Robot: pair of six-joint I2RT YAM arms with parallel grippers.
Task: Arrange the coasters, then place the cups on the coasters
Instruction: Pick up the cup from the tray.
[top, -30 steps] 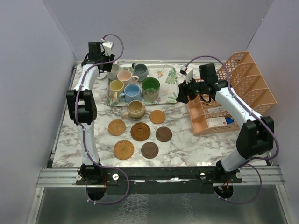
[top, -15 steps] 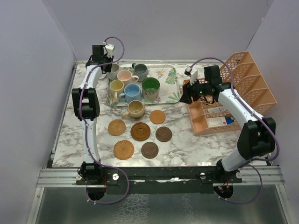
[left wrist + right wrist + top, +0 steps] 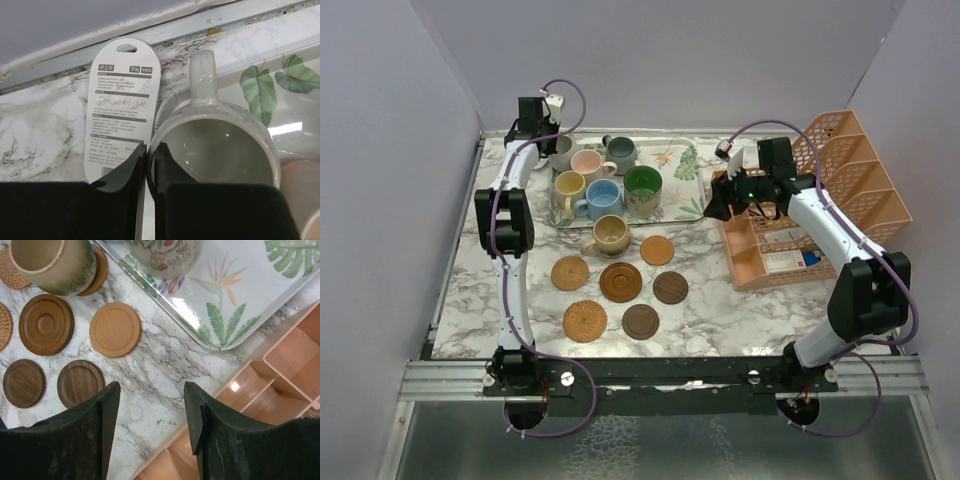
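Pinching the rim of the white cup (image 3: 215,150), the left gripper (image 3: 150,157) has its fingers (image 3: 115,205) closed on the wall, one inside and one outside, at the cup's 9 o'clock in the wrist view. The handle points to 12. A printed card (image 3: 122,100) shows just past the fingers at 10 o'clock; whether it lies on the table I cannot tell. From above, this cup stands at the 10 o'clock corner of the tray (image 3: 680,160), with the pink cup (image 3: 588,163) close at its 4 o'clock.

The right gripper (image 3: 151,425) hovers with its fingers apart and nothing between them, over the marble table (image 3: 150,365) between the tray and the rack (image 3: 850,170). A light coaster (image 3: 115,329) lies at its 8 o'clock. Farther that way the tan cup (image 3: 52,265) stands on a brown coaster (image 3: 98,270), off the tray.

Four other cups (image 3: 603,198) stay on the tray. Six bare coasters (image 3: 620,281) cluster on the table around the tan cup's 5 o'clock.
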